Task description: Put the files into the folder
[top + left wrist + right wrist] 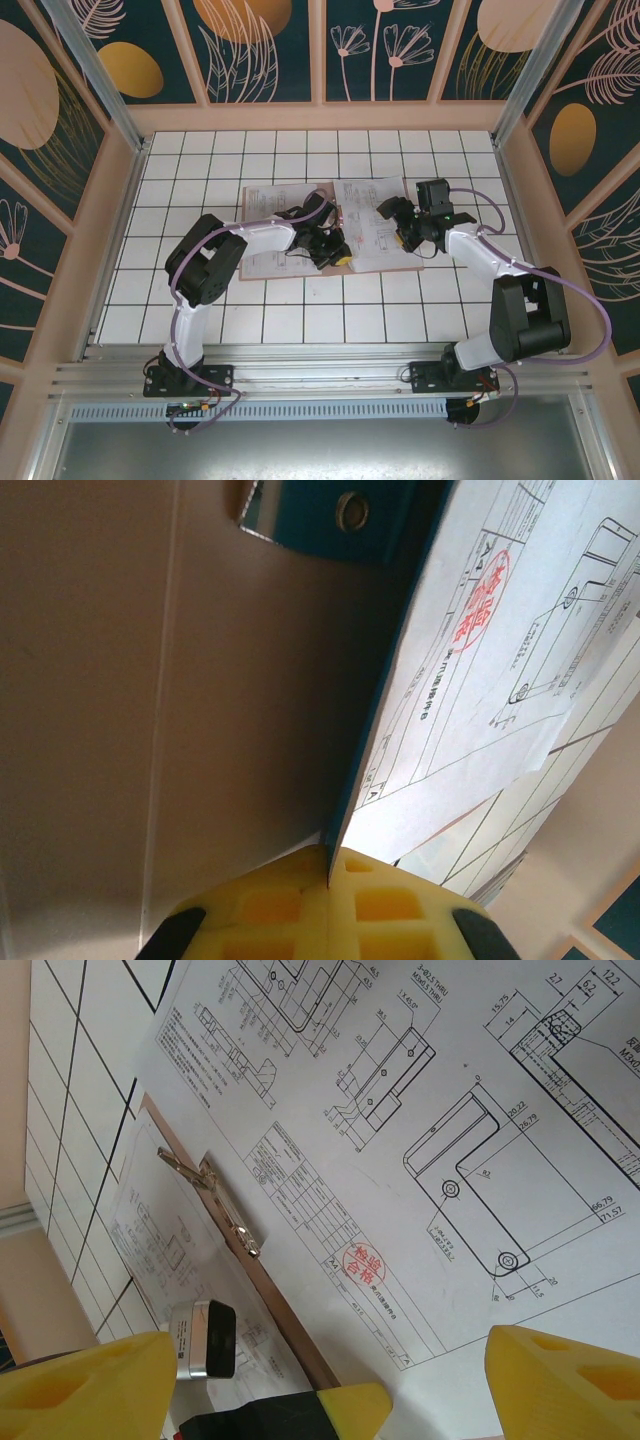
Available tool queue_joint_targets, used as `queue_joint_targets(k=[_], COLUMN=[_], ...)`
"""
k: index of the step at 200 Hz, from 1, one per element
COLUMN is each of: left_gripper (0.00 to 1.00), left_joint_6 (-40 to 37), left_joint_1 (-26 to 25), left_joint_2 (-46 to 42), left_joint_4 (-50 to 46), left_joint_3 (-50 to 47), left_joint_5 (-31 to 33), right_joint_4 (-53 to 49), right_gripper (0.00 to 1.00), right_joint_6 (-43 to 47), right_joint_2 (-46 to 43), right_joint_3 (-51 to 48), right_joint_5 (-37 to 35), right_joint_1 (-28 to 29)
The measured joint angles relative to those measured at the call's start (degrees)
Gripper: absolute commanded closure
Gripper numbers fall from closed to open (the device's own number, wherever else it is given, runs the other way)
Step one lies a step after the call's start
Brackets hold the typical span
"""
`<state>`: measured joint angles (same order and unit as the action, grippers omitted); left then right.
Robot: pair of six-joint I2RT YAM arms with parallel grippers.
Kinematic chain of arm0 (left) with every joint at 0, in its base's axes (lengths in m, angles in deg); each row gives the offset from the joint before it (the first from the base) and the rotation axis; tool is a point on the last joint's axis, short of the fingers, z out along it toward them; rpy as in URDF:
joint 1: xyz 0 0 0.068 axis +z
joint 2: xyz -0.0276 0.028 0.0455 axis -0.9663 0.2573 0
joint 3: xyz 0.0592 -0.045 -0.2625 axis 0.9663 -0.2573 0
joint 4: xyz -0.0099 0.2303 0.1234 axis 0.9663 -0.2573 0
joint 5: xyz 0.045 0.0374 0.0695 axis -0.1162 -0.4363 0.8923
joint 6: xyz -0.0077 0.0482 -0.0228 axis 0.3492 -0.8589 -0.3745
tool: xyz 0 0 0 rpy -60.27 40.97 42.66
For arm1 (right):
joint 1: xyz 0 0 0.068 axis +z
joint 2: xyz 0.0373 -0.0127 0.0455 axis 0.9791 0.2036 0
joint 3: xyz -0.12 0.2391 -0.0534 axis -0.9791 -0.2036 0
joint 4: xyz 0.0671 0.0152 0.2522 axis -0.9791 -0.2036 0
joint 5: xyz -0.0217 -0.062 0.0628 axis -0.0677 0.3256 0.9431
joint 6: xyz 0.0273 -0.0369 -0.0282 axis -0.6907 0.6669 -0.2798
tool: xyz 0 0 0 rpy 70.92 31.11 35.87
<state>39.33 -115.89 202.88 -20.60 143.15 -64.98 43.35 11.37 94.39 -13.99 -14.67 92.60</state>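
The files [420, 1160] are printed on thin matt white paper, and the folder [285, 1310] is made of plain matt card. Its clip [210, 1182] is shiny metal. The pads [560, 1380] are probably moulded yellow plastic or rubber. The bench [70, 1080] is tiled smooth white.

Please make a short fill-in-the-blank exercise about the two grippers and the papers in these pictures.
The left gripper is ___ on a teal-edged sheet. The right gripper stands ___ over a printed drawing. The round stamp on that drawing is ___ in colour.
Missing words: shut; open; red.
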Motion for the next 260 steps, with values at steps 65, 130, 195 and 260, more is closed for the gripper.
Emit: queue_joint_targets(k=[65,130,195,260], left_gripper=[1.0,0.79,0.55,0.51], left_joint_6=[0.0,-0.5,-0.9,-0.9], left_joint_1=[0.0,0.0,0.0,0.1], left_joint_2=[0.0,0.0,-1.7,-6.5], left_joint_4=[0.0,-1.3,-2.6,-6.5], left_joint_3=[0.0,0.0,0.0,0.0], left_joint_5=[0.0,1.2,2.6,6.6], right_joint_4=[0.0,0.0,0.0,-0.1], right_gripper=[0.19,0.19,0.19,0.2], right_joint_6=[0.0,0.0,0.0,1.3], right_joint_2=[0.0,0.0,0.0,2.5], right_joint_3=[0.0,0.0,0.0,2.8], right_joint_5=[0.0,0.0,0.0,-0.5], right_joint_1=[0.0,0.0,0.0,1.7])
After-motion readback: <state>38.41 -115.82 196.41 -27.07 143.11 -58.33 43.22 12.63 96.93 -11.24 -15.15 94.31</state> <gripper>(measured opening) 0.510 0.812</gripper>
